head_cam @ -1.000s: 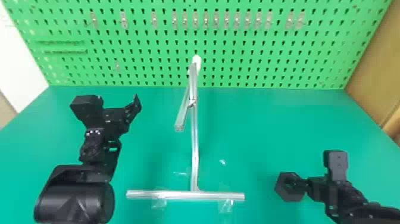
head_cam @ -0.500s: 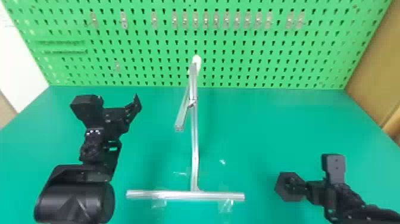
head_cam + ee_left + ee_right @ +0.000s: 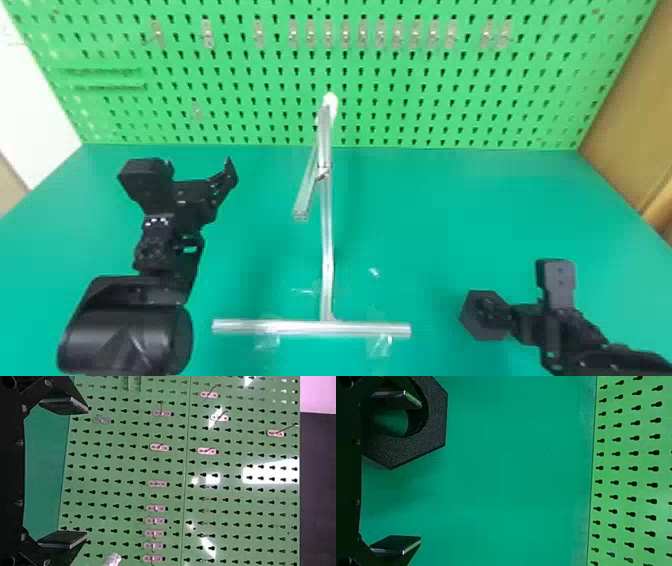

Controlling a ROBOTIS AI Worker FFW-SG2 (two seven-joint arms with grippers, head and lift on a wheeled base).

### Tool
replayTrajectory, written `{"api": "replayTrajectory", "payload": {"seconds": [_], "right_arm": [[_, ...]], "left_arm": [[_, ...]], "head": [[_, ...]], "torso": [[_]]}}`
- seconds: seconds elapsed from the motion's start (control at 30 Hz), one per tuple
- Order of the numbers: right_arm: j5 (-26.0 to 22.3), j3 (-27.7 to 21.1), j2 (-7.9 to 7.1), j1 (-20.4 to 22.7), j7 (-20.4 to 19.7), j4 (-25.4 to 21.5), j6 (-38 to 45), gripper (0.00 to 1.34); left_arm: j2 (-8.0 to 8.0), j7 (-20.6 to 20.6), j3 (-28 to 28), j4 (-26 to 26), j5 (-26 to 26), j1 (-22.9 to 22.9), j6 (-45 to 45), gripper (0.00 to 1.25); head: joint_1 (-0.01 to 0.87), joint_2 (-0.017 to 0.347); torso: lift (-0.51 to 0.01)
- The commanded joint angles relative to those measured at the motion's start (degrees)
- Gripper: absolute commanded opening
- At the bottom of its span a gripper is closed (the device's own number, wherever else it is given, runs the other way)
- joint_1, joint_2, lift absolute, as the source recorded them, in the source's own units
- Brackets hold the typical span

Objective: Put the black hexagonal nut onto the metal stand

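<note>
left gripper (image 3: 200, 167) spread, left of metal stand (image 3: 327, 250). right of it: right gripper (image 3: 530, 320) spread, one finger over black hexagonal nut (image 3: 474, 325).

The middle is blocked by the metal stand (image 3: 326, 250): its upright is joined to a foot bar (image 3: 300, 327) laid crosswise on the green surface (image 3: 435, 210), and leftward and nearward a slanted bar (image 3: 305, 195) is thrust out. Between the upright and the black hexagonal nut (image 3: 471, 317), beside the right gripper (image 3: 522, 311), a broad open lane is offered. A narrower gap is framed by the slanted bar and the left gripper (image 3: 199, 165). Farthest back, passage is closed by a green pegboard (image 3: 395, 125).
</note>
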Motion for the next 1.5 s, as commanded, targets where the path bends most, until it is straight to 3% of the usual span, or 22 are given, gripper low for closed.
{"api": "replayTrajectory", "payload": {"seconds": [0.0, 0.07, 0.2, 0.43, 0.57, 1.1, 1.47], "right_arm": [[0.0, 0.02, 0.0, 0.0, 0.0, 0.01, 0.01, 1.17], [0.0, 0.02, 0.0, 0.09, 0.0, 0.01, 0.01, 1.06], [0.18, 0.11, 0.0, 0.09, 0.0, 0.01, 0.18, 0.7], [0.18, 0.02, 0.0, 0.09, 0.35, 0.01, 0.71, 0.63], [0.26, 0.02, -0.09, 0.0, 0.35, -0.16, 1.68, 0.35], [1.93, 0.9, -0.53, -0.35, 0.35, -3.5, 5.45, 0.3], [3.08, 2.3, -1.76, -1.31, 0.35, -15.46, 15.91, 0.29]], "left_arm": [[0.0, 0.0, 0.01, 0.0, 0.0, 0.0, 0.0, 1.08], [0.0, 0.0, 0.01, 0.0, 0.0, 0.0, 0.0, 1.08], [0.0, 0.0, 0.01, 0.0, 0.0, 0.0, 0.0, 1.08], [0.0, 0.0, 0.01, 0.0, 0.0, 0.09, 0.0, 1.08], [0.0, 0.0, 0.01, 0.0, 0.0, 0.09, 0.0, 1.08], [0.0, 0.0, -0.08, 0.09, 0.0, 0.09, 0.0, 1.08], [0.0, 0.0, -0.08, 0.17, 0.0, 0.09, 0.0, 1.08]], "head": [[0.693, 0.081], [0.693, 0.081], [0.693, 0.081], [0.693, 0.081], [0.693, 0.081], [0.693, 0.081], [0.693, 0.081]], "torso": [[-0.001], [-0.001], [-0.001], [-0.001], [-0.001], [-0.001], [-0.001]]}}
